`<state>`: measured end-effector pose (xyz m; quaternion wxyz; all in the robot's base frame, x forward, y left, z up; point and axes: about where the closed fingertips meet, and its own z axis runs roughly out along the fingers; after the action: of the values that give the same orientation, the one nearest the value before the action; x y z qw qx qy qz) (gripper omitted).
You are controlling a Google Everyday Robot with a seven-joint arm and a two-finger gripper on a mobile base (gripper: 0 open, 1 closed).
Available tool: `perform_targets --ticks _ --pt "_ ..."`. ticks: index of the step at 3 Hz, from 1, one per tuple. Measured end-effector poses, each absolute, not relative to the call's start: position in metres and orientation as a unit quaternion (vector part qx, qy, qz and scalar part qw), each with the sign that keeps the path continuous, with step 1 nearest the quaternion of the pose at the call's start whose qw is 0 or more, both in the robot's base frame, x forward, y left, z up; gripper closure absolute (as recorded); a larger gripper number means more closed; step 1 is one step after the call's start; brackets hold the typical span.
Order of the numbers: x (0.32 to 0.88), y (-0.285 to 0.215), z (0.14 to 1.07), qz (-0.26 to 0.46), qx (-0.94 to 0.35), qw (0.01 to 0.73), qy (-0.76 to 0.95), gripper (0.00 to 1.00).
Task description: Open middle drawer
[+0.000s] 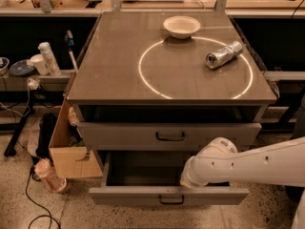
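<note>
The middle drawer [143, 194] stands pulled out at the bottom of the grey cabinet. Its grey inside shows, and its small dark loop handle [171, 200] sits at the centre of its flat front. My white arm reaches in from the right. The gripper [187, 179] is at the arm's end, just inside the drawer behind the front panel, right of the handle. It is mostly hidden by the wrist.
A taller-fronted drawer [119, 136] with a wider handle sits shut above. On the cabinet top are a white bowl [181, 26] and a lying can [224, 54]. A cardboard box [66, 147] and a bottle [47, 175] stand on the floor at left.
</note>
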<state>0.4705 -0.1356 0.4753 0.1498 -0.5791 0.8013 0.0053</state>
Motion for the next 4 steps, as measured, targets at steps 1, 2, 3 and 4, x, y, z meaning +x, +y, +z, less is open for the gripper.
perform_targets --ticks 1,2,3,4 --pt "0.47 -0.134 0.475 0.008 -0.579 0.152 0.801 1.0" --pt "0.47 -0.13 0.473 0.018 -0.58 0.159 0.799 1.0" --pt "0.481 -0.126 0.471 0.027 -0.588 0.179 0.788 1.0" --pt "0.499 -0.12 0.47 0.026 -0.611 0.195 0.767 1.0"
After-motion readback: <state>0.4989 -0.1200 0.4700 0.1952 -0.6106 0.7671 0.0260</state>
